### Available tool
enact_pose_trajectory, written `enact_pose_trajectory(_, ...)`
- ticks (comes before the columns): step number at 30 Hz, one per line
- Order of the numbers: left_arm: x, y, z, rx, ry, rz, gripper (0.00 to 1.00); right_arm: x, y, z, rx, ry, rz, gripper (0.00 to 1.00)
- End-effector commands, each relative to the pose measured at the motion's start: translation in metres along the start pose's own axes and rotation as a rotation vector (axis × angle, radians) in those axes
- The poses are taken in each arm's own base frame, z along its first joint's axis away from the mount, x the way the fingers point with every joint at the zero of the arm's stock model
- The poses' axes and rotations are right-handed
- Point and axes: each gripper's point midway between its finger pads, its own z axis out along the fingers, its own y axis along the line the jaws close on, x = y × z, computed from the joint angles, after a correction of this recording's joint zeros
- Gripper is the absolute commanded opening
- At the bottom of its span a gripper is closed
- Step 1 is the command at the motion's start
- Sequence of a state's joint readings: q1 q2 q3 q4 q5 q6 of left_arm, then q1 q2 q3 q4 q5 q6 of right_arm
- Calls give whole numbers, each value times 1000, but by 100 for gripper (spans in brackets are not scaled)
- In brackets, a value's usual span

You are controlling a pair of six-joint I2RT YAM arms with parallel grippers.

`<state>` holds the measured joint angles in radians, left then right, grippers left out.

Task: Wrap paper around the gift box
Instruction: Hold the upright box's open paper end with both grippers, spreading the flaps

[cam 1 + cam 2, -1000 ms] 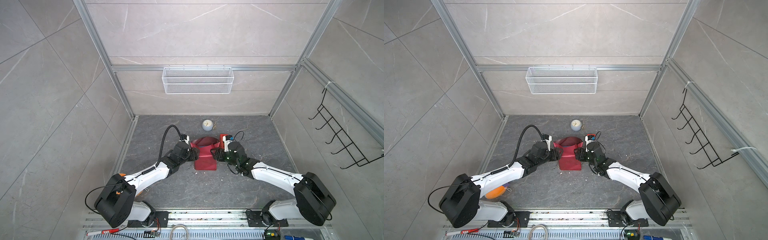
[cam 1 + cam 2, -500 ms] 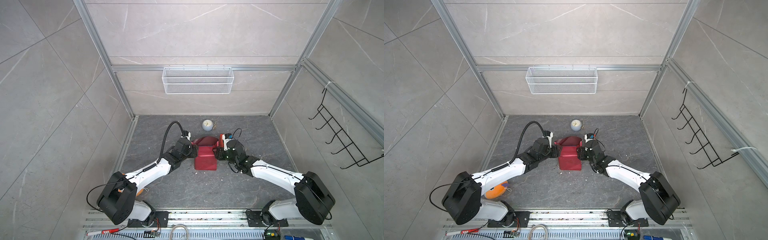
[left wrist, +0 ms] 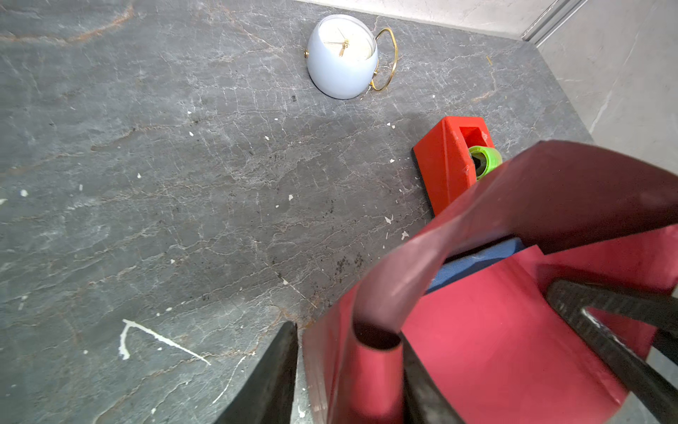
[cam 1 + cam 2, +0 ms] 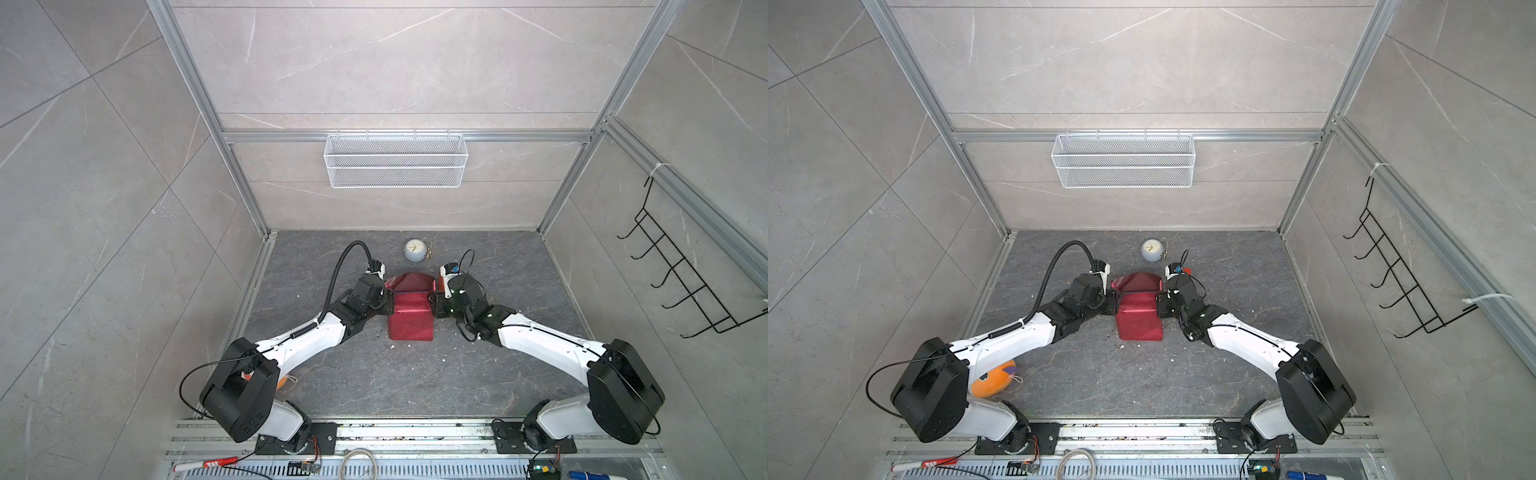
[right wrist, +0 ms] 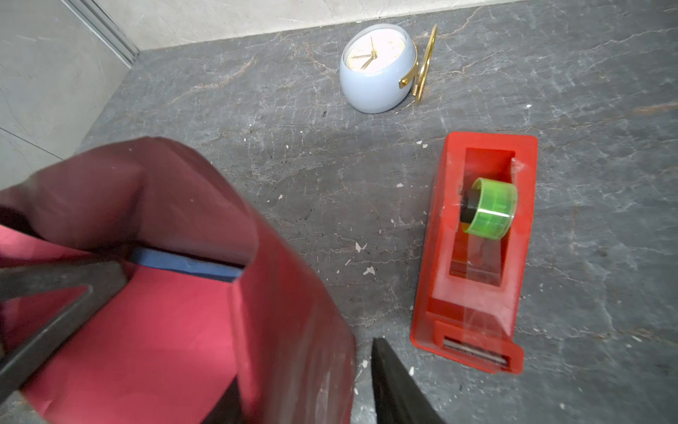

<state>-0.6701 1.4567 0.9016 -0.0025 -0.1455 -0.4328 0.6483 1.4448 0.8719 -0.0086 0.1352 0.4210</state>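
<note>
Taking the back wall as 12 o'clock in both top views, your parcel sits at the middle of the table (image 4: 374,374), with the clock (image 4: 414,250) beyond it at 12 and the tape dispenser (image 5: 477,257) off toward 1 o'clock. By the look of it you are well into the wrap but not through. The paper (image 4: 410,320) already covers the top and both long sides. The 12 o'clock end is open, and in the wrist views a strip of the blue gift box (image 3: 473,266) shows in that mouth. The far flap (image 4: 409,281) stands up in a curve with its dull inner face toward you, not yet laid down. I see no tape on any seam, and I cannot tell whether the 6 o'clock end is folded shut. What is left, I judge, is tucking the side walls in, bringing that flap over, then taping. The parcel's long axis runs along the 12-to-6 line, with the open end pointing at 12, toward the clock. Your left gripper (image 3: 348,341) is at the parcel's 9 o'clock side and your right gripper (image 4: 435,306) at its 3 o'clock side, both up by the open end. Each has its jaws apart astride a side wall of paper. A sliver of table shows between outer finger and paper, so neither seems to pinch yet.
</note>
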Motion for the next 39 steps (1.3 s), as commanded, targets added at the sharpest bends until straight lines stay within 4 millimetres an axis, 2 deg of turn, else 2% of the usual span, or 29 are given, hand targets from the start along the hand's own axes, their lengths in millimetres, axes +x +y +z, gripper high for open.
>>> enact_pose_trajectory(1,-22,-4,-10,-36,-46,67,39,17,-8,3,64,78,-64,44)
enact_pose_trajectory(7,-16,-3,-3,-70,-24,101,30,3,0,1,73,66,-92,41)
enact_pose_trajectory(17,-12,-5,6,-97,-17,122,12,18,-9,7,153,92,-94,24)
enact_pose_trajectory(22,-11,-9,8,-95,-21,126,5,16,-10,7,171,91,-90,19)
enact_pose_trajectory(26,-12,-13,8,-82,-20,127,0,8,-5,3,159,74,-83,18)
enact_pose_trajectory(34,-14,-20,8,-60,-23,119,0,-6,2,-4,132,44,-59,29)
enact_pose_trajectory(39,-13,-20,8,-59,-21,108,0,8,-4,4,157,75,-66,18)
